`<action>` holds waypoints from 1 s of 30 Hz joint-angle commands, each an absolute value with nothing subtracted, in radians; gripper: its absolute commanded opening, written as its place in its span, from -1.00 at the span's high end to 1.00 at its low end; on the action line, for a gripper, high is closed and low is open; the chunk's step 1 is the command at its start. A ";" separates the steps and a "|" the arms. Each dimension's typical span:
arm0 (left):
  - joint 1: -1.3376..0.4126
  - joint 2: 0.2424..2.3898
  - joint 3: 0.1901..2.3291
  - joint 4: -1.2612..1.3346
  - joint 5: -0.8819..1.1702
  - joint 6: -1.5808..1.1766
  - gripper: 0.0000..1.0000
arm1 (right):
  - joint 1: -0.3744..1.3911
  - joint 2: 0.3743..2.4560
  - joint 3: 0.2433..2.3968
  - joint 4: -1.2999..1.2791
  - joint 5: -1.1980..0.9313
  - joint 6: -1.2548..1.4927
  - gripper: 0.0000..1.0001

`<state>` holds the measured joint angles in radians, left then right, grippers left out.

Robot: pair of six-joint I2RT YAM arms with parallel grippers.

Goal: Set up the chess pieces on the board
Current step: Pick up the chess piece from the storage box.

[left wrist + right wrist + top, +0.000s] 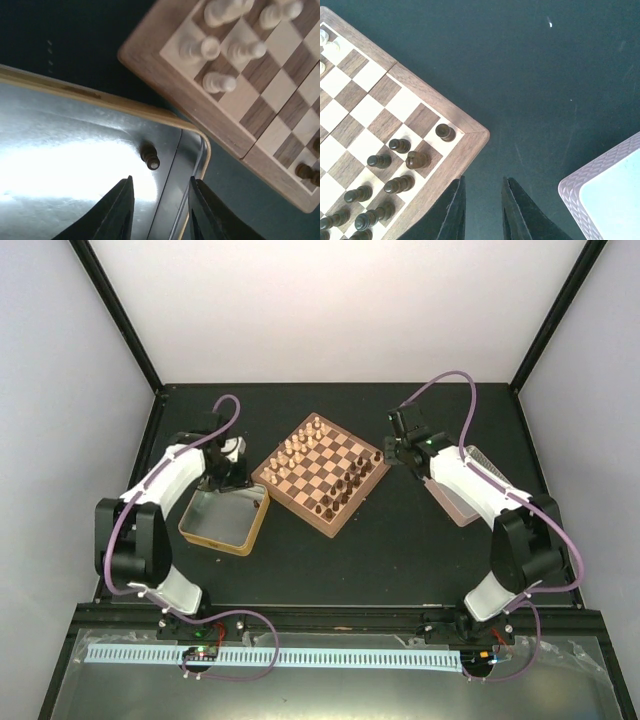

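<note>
Hovering by a chessman (150, 156), left gripper (161, 179) seems parted.

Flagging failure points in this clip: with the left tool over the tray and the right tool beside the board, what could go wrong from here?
1. The dark pawn sits close to the tray's corner wall; a finger of the open left tool near it might catch the wall or knock the pawn aside.
2. The dark pieces stand crowded at the board's corner; the empty right tool beside that rim could topple them if it moves in.
</note>
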<state>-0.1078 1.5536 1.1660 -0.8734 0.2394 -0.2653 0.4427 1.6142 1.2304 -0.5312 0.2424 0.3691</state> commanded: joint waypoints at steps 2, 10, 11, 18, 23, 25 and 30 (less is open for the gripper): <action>-0.125 1.599 1.110 -0.788 0.293 -0.310 0.41 | 0.440 1.571 1.212 -0.521 0.236 0.376 0.60; -0.129 1.683 1.094 -0.744 0.283 -0.299 0.31 | 0.440 1.568 1.201 -0.524 0.235 0.382 0.62; -0.129 1.693 1.093 -0.741 0.289 -0.298 0.31 | 0.440 1.567 1.198 -0.525 0.233 0.383 0.61; -0.132 1.735 1.102 -0.739 0.277 -0.305 0.42 | 0.440 1.562 1.186 -0.523 0.237 0.388 0.62; -0.136 1.761 1.118 -0.772 0.260 -0.312 0.44 | 0.440 1.567 1.187 -0.521 0.245 0.384 0.62; -0.141 1.773 1.121 -0.782 0.264 -0.310 0.45 | 0.440 1.570 1.188 -0.519 0.247 0.382 0.62; -0.156 1.790 1.118 -0.776 0.291 -0.295 0.52 | 0.440 1.583 1.189 -0.514 0.243 0.383 0.62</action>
